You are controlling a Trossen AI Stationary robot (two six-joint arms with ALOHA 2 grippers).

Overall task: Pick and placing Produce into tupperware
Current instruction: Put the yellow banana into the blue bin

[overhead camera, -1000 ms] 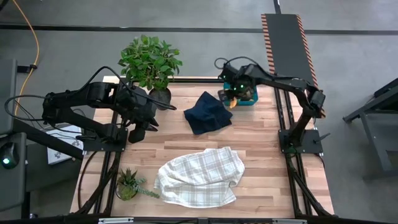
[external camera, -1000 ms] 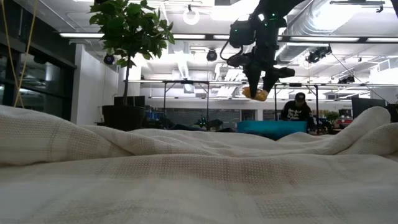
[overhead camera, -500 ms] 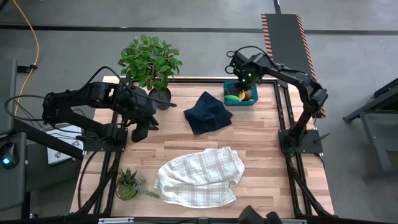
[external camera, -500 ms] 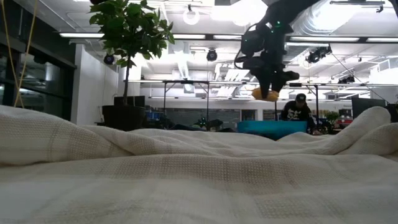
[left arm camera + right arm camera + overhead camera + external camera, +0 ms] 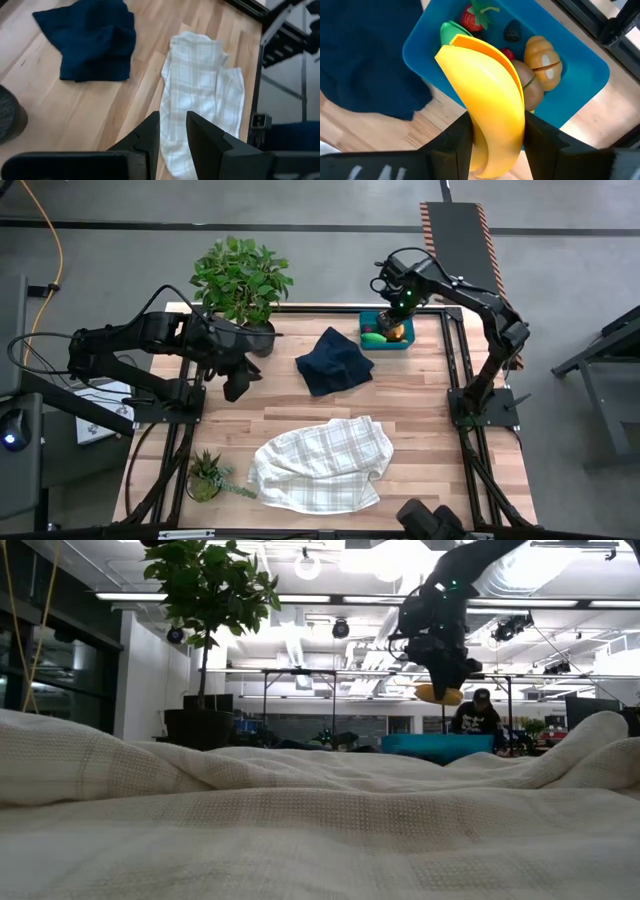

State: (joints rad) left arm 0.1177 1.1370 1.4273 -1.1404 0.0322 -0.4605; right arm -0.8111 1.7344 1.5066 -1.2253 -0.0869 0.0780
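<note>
My right gripper (image 5: 398,315) hangs over the teal tupperware (image 5: 405,345) at the table's far right, shut on a yellow banana (image 5: 490,95). The low view shows the banana (image 5: 438,694) above the tupperware (image 5: 437,744). In the box lie a green piece (image 5: 451,30), a red berry (image 5: 470,17), a dark berry (image 5: 512,31), an orange piece (image 5: 545,62) and a brown piece (image 5: 532,87). My left gripper (image 5: 238,385) hovers over the table's left side, fingers (image 5: 150,130) a narrow gap apart with nothing between them. My right gripper pinches the banana's two sides (image 5: 492,137) between its two fingers, which lie across it. The fingers come from above, pointing down. The banana is lifted clear and lies roughly level above the tupperware.
A dark navy cloth (image 5: 335,360) lies left of the tupperware. A white plaid cloth (image 5: 322,463) is spread near the front edge. A leafy potted plant (image 5: 240,280) stands at the far left, a small one (image 5: 207,477) at the near left. A person (image 5: 478,715) sits beyond the table.
My right gripper has carried the banana toward the table's right and far edges, from the tupperware's left rim to over the box, rolling its wrist so that the banana has turned about. My left gripper has rolled in place.
</note>
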